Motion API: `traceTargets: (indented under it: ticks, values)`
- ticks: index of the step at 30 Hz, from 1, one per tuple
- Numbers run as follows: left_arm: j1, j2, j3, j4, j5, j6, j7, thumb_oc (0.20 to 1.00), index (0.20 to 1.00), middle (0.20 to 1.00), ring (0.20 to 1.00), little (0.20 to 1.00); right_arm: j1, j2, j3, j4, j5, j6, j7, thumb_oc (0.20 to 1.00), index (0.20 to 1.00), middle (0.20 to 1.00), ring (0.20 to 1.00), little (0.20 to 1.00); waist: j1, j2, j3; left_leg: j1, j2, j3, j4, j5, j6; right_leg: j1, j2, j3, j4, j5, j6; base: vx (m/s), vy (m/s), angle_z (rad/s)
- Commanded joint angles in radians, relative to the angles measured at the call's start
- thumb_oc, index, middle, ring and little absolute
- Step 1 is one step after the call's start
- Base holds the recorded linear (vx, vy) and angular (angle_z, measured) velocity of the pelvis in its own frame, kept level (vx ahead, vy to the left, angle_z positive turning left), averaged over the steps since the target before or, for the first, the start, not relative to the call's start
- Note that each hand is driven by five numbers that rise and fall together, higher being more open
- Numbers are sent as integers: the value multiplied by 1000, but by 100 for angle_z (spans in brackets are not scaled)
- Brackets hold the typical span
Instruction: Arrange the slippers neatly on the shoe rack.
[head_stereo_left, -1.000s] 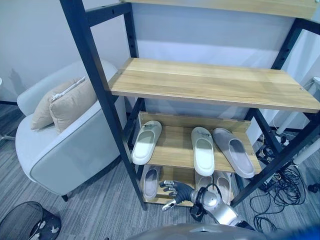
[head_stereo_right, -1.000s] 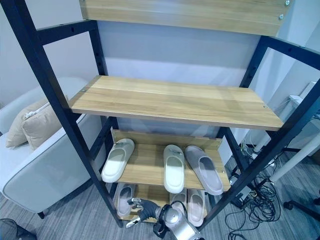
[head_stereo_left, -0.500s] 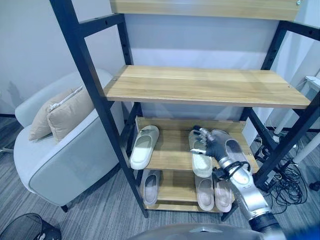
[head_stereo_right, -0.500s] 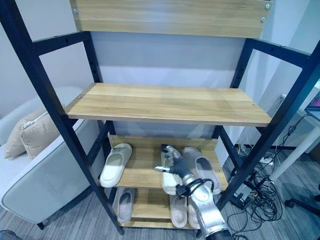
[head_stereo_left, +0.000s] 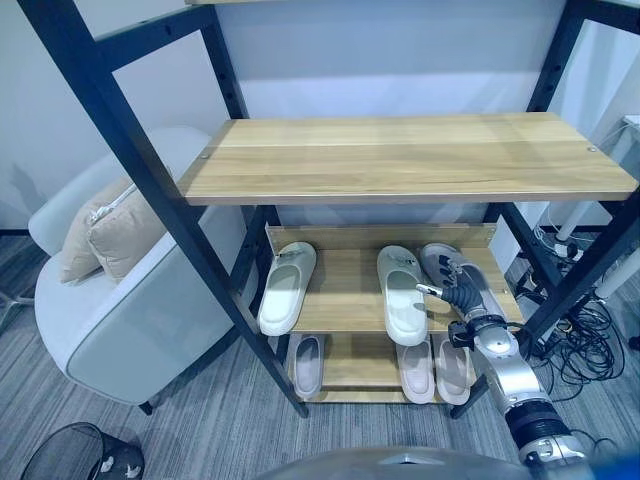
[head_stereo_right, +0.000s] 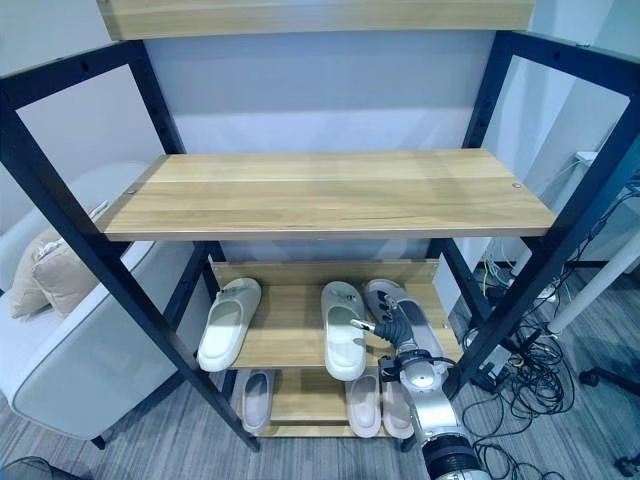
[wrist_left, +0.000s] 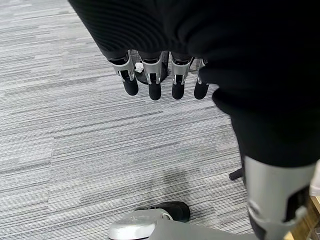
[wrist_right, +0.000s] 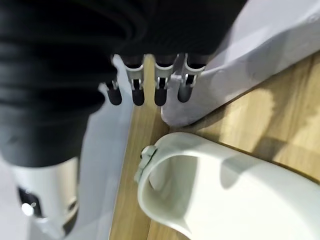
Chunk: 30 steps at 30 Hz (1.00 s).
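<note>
The low wooden shelf (head_stereo_left: 345, 300) of the shoe rack holds three slippers: a white one (head_stereo_left: 286, 288) at the left, a white one (head_stereo_left: 400, 293) in the middle, and a grey one (head_stereo_left: 436, 262) at the right, lying slightly askew. My right hand (head_stereo_left: 461, 298) rests open over the grey slipper (wrist_right: 250, 60), its straight fingers (wrist_right: 159, 89) at that slipper's edge beside the white slipper (wrist_right: 225, 200). On the bottom shelf lie a grey slipper (head_stereo_left: 307, 365) at the left and a pale pair (head_stereo_left: 414, 370) at the right. My left hand (wrist_left: 150, 80) hangs open above the carpet.
A wide upper shelf (head_stereo_left: 400, 155) overhangs the slippers, and black posts (head_stereo_left: 160, 190) frame the rack. A grey armchair (head_stereo_left: 130, 310) with beige cushions (head_stereo_left: 112, 228) stands at the left, with a mesh bin (head_stereo_left: 70, 455) near it. Cables (head_stereo_left: 580, 350) lie on the floor at the right.
My right hand rose from the bottom shelf to the middle white slipper, then moved right onto the grey slipper. The camera has shifted as well.
</note>
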Motion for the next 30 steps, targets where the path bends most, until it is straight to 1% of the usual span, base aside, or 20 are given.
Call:
traceTargets:
  ticks: [1,2,8,11,15,17,22,30]
  values:
    - [-50,-120,-35,82,4,-13,-3,1000,1000,1000,1000,1000,-46,20,-62,-21,-34,-22,-20,1000,1000,1000,1000,1000,23,-37,19,-20,4,-55,8,11,26,28,-81,-32,11,-9,43,-6,28,5]
    - [-55,-122,-34,81,-4,-14,0,1000,1000,1000,1000,1000,-36,36,-65,-21,-27,-8,-12,1000,1000,1000,1000,1000,23,-35,25,-27,2,-55,8,14,27,22,-83,-37,11,-9,45,2,26,4]
    - [-51,-123,-33,64,-4,-17,1,1000,1000,1000,1000,1000,-8,54,-52,-26,-27,-1,26,1000,1000,1000,1000,1000,27,-37,31,-24,-1,-60,8,13,30,30,-85,-41,11,-15,47,17,9,1]
    - [-49,-125,-40,61,-1,-21,3,1000,1000,1000,1000,1000,-5,61,-39,-19,-28,-4,39,1000,1000,1000,1000,1000,30,-41,34,-22,-2,-62,8,12,31,34,-86,-43,11,-18,47,10,6,0]
    - [-51,-123,-35,70,-4,-22,6,1000,1000,1000,1000,1000,11,86,-32,-30,-28,23,54,1000,1000,1000,1000,1000,36,-50,34,-22,-3,-63,8,11,32,39,-87,-50,11,-23,48,0,0,0]
    - [-50,-123,-33,75,-5,-26,8,1000,1000,1000,1000,1000,17,91,-31,-38,-33,27,47,1000,1000,1000,1000,1000,37,-53,34,-21,-3,-65,8,11,32,40,-87,-50,11,-24,48,0,0,0]
    - [-46,-119,-31,82,-2,-25,13,1000,1000,1000,1000,1000,-2,99,-27,-20,-37,14,46,1000,1000,1000,1000,1000,49,-60,34,-24,-2,-70,8,12,33,39,-89,-54,11,-25,50,0,0,0]
    - [-44,-120,-34,81,-1,-31,11,1000,1000,1000,1000,1000,-63,94,-23,13,-50,-2,23,1000,1000,1000,1000,1000,62,-62,45,-45,-1,-76,8,21,31,27,-92,-62,11,-24,55,-10,13,4]
